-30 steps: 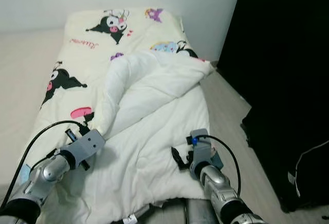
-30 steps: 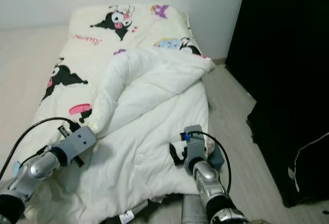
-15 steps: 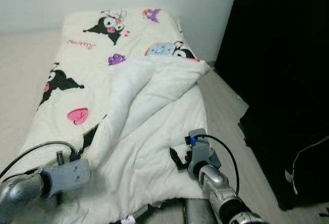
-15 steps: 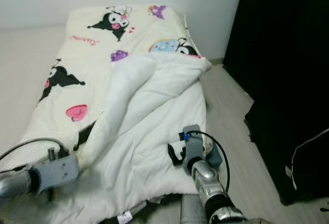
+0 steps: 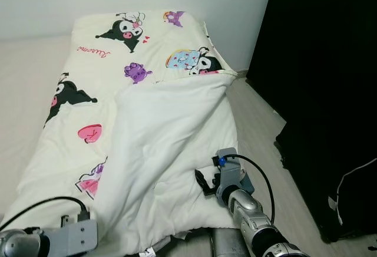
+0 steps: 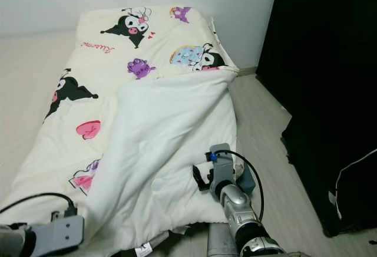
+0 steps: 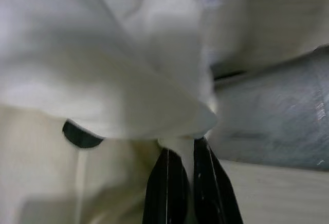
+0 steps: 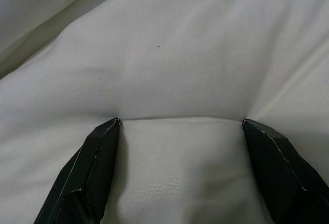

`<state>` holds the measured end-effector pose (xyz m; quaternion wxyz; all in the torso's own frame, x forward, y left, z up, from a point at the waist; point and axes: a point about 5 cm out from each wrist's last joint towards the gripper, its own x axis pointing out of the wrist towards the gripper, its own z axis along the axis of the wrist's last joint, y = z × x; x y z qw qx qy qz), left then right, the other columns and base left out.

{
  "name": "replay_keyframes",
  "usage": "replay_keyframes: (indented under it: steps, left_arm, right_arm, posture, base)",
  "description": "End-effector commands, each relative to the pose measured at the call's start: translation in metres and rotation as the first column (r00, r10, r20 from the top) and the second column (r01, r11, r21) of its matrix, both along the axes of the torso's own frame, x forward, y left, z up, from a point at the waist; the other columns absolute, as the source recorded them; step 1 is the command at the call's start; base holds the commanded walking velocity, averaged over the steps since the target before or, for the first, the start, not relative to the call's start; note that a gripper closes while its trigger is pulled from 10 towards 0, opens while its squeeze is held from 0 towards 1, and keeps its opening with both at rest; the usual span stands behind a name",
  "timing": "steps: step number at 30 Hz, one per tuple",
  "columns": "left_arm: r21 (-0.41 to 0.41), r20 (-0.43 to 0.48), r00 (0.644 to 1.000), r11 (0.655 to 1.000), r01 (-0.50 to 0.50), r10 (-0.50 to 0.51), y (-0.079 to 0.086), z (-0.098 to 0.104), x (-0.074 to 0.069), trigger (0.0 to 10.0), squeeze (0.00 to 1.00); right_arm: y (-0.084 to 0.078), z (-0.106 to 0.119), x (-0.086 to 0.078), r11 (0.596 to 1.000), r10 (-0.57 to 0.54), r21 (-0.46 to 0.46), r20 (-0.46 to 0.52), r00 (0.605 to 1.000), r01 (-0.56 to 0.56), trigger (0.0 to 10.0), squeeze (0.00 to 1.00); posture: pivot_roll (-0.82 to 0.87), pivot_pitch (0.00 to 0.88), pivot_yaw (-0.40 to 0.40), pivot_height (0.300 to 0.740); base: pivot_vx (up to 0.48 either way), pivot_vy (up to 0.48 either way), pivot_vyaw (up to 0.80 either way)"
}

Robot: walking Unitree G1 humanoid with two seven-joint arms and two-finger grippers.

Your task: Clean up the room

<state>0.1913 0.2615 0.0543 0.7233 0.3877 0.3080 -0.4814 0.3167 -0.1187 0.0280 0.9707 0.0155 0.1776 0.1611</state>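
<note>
Left arm (image 5: 35, 244) is reaching low beside the near left corner of the quilt (image 5: 171, 145), its silver forearm lying nearly level and a black cable looping over the wrist. Left claw (image 7: 187, 154) is pinching a fold of the quilt's edge, its two black fingers (image 7: 165, 188) pressing close together on the fabric. Right arm (image 5: 253, 221) is extending forward over the near right part of the quilt, wrist low. Right claw (image 8: 180, 124) is resting on the quilt's white surface, fingers (image 8: 95, 167) standing wide apart.
</note>
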Motion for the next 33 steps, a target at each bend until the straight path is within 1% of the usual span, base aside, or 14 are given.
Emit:
replay_keyframes:
  steps: [1,2,5,6,11,13,15,18,23,24,25,26,27,33]
  left_arm:
    - [-0.034,-0.092,0.996,0.999,0.007,-0.01,-0.011,-0.012,-0.012,0.0,0.0]
    - [-0.123,-0.109,0.994,0.992,0.008,-0.021,-0.03,-0.012,-0.014,0.0,0.0]
    - [-0.191,-0.145,0.988,0.981,0.029,-0.057,-0.048,-0.013,-0.019,0.0,0.0]
    - [-0.226,-0.168,0.982,0.973,0.047,-0.087,-0.063,-0.016,-0.023,3.3,0.0]
    - [-0.235,-0.183,0.977,0.97,0.063,-0.108,-0.071,-0.019,-0.026,3.8,0.0]
    - [-0.162,-0.197,0.972,0.982,0.098,-0.129,-0.074,-0.03,-0.029,10.0,0.0]
    - [-0.107,-0.172,0.978,0.989,0.103,-0.12,-0.07,-0.034,-0.026,10.0,0.0]
    - [0.042,-0.005,1.0,0.999,0.02,-0.02,-0.055,-0.037,0.001,10.0,0.0]
    - [0.083,0.069,0.997,0.996,-0.042,0.036,-0.048,-0.03,0.017,10.0,0.0]
    - [0.088,0.059,0.997,0.995,-0.049,0.044,-0.046,-0.029,0.018,10.0,0.27]
    - [0.076,-0.013,0.999,0.996,-0.043,0.044,-0.045,-0.028,0.011,10.0,1.0]
    - [0.076,-0.013,0.999,0.996,-0.043,0.044,-0.045,-0.028,0.011,10.0,1.0]
    - [0.078,-0.183,0.983,0.997,0.025,-0.01,-0.044,-0.03,-0.012,10.0,1.0]
    - [0.092,-0.433,0.894,0.982,0.168,-0.112,-0.036,-0.021,-0.053,10.0,1.0]
  right_arm:
    - [-0.001,-0.022,-0.015,1.0,-0.013,0.011,-0.127,0.992,0.015,10.0,0.0]
    - [-0.001,-0.022,-0.015,1.0,-0.013,0.01,-0.128,0.992,0.014,10.0,0.0]
    - [-0.001,-0.022,-0.015,1.0,-0.014,0.01,-0.128,0.992,0.015,10.0,0.0]
    - [-0.001,-0.022,-0.015,1.0,-0.016,0.009,-0.129,0.992,0.017,10.0,0.0]
    - [-0.002,-0.022,-0.015,1.0,-0.018,0.009,-0.129,0.991,0.019,10.0,0.0]
    - [-0.002,-0.022,-0.015,1.0,-0.019,0.011,-0.131,0.991,0.02,10.0,0.0]
    - [-0.001,-0.022,-0.016,1.0,-0.019,0.012,-0.132,0.991,0.021,10.0,0.0]
    - [-0.001,-0.023,-0.016,1.0,-0.022,0.017,-0.133,0.991,0.025,10.0,0.0]
    - [-0.001,-0.023,-0.016,1.0,-0.023,0.018,-0.134,0.991,0.026,10.0,0.0]
    - [-0.001,-0.023,-0.016,0.999,-0.023,0.018,-0.134,0.991,0.026,10.0,0.0]
    - [-0.002,-0.023,-0.016,0.999,-0.024,0.019,-0.135,0.991,0.026,10.0,0.0]
    - [-0.002,-0.023,-0.016,0.999,-0.024,0.019,-0.135,0.991,0.026,10.0,0.0]
    - [-0.002,-0.023,-0.016,0.999,-0.025,0.021,-0.137,0.99,0.028,10.0,0.0]
    - [-0.002,-0.023,-0.016,0.999,-0.027,0.023,-0.141,0.99,0.03,10.0,0.0]
  posture:
    - [-0.13,0.185,0.008,0.511]
    - [-0.13,0.183,0.005,0.511]
    - [-0.14,0.184,0.006,0.511]
    - [-0.14,0.185,0.005,0.511]
    - [-0.14,0.184,0.005,0.511]
    - [-0.14,0.185,0.007,0.511]
    - [-0.14,0.186,0.009,0.511]
    - [-0.14,0.188,0.009,0.511]
    - [-0.14,0.189,0.009,0.511]
    - [-0.14,0.189,0.009,0.511]
    - [-0.15,0.189,0.009,0.511]
    - [-0.15,0.189,0.009,0.511]
    - [-0.15,0.19,0.012,0.511]
    - [-0.15,0.188,0.008,0.511]
  base:
    - [0.0,0.0,0.0]
    - [0.0,0.0,0.0]
    - [0.0,0.0,0.0]
    - [0.0,0.0,0.0]
    - [0.0,0.0,0.0]
    - [0.0,0.0,0.0]
    - [0.0,0.0,0.0]
    - [0.0,0.0,0.0]
    - [0.0,0.0,0.0]
    - [0.0,0.0,0.0]
    - [0.0,0.0,0.0]
    - [0.0,0.0,0.0]
    - [0.0,0.0,0.0]
    - [0.0,0.0,0.0]
